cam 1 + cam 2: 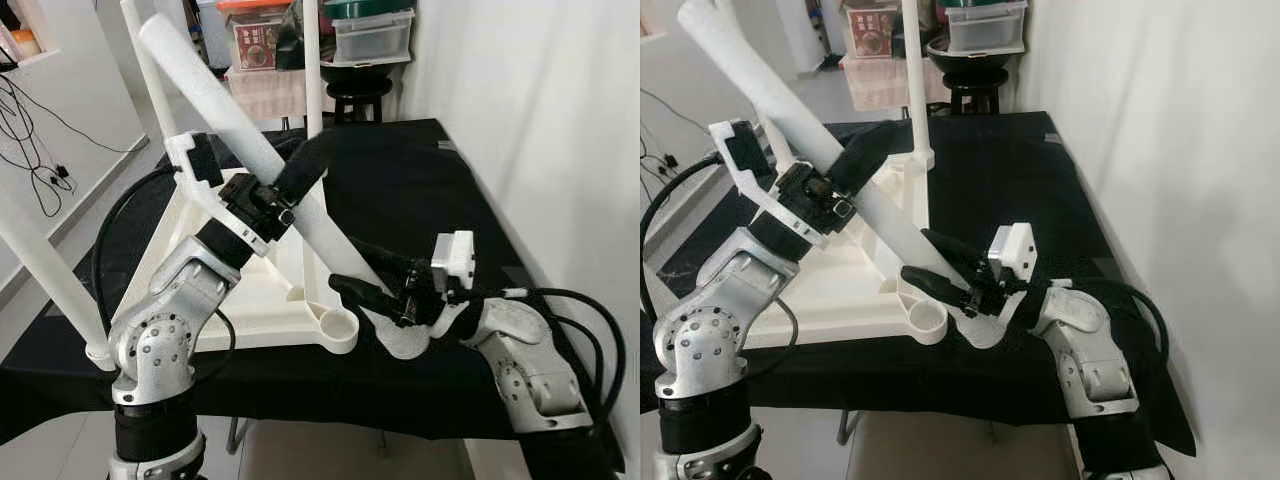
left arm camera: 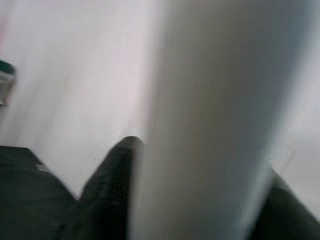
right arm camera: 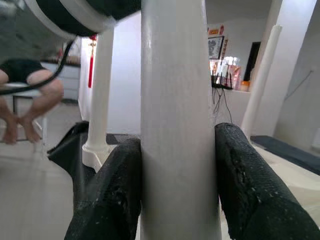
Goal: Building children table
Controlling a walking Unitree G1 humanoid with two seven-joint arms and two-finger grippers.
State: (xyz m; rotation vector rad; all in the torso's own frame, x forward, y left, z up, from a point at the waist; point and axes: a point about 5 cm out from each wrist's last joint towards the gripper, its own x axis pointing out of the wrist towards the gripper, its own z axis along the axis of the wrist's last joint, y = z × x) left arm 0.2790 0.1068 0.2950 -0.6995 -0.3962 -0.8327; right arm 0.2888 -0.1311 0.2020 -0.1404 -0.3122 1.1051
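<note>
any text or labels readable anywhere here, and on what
No text can be read here.
Red-brown box on the far shelf: it has printing, too small and blurred to read.
Framed picture on the far wall: too small to tell.
White table leg, both grippers, black cloth: no markings visible.

1. A white wall (image 1: pixel 520 120) is running along the right side.
2. Pale floor (image 1: pixel 90 190) is showing at left, with black cables (image 1: pixel 30 130) trailing.
3. Plastic storage boxes (image 1: pixel 372 35) are sitting on a dark stool (image 1: pixel 358 95) behind.
</note>
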